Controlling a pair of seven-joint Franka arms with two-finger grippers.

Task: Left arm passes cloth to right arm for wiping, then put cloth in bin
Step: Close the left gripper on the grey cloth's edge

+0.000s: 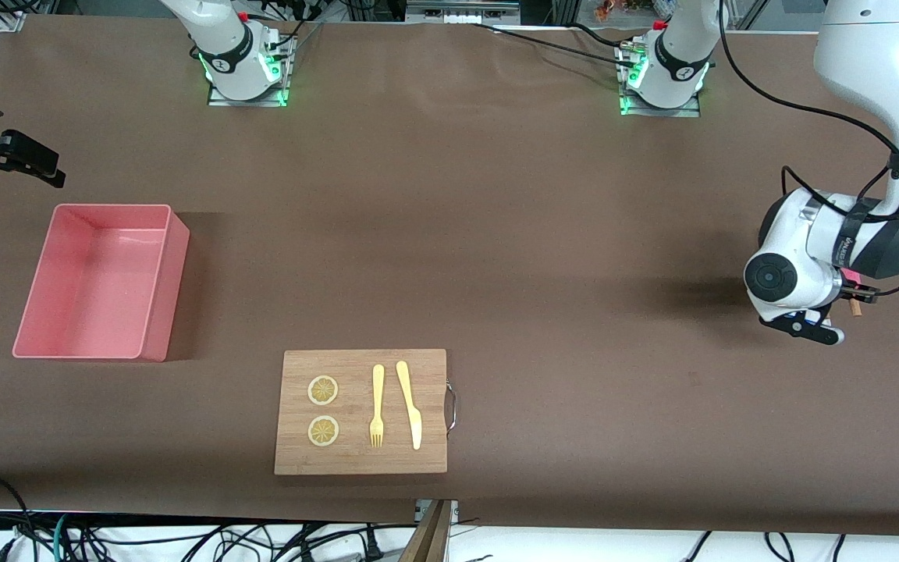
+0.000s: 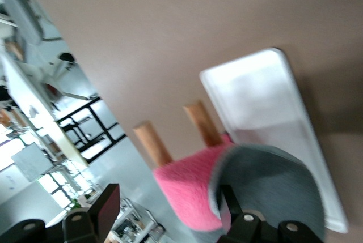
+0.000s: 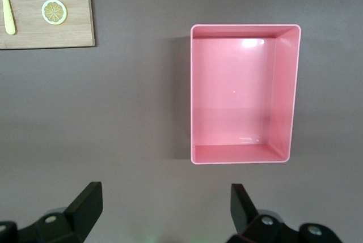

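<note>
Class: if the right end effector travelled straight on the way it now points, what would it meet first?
Probably the bare brown table, just beside the bin; the right end effector points downward with open fingers, though depth is unclear.

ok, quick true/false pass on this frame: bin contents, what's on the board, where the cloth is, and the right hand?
1. The bin has nothing in it. True.
2. The cloth is spread flat on the cutting board. False: it hangs folded at the left hand, pink side and grey side both showing, beside a white tray; the board carries no cloth.
3. Two lemon slices, a fork and a knife lie on the board. True.
4. The right hand holds the cloth. False: its fingers stand open with nothing between them, over the table near the bin.
5. The bin stands toward the right arm's end of the table. True.
</note>
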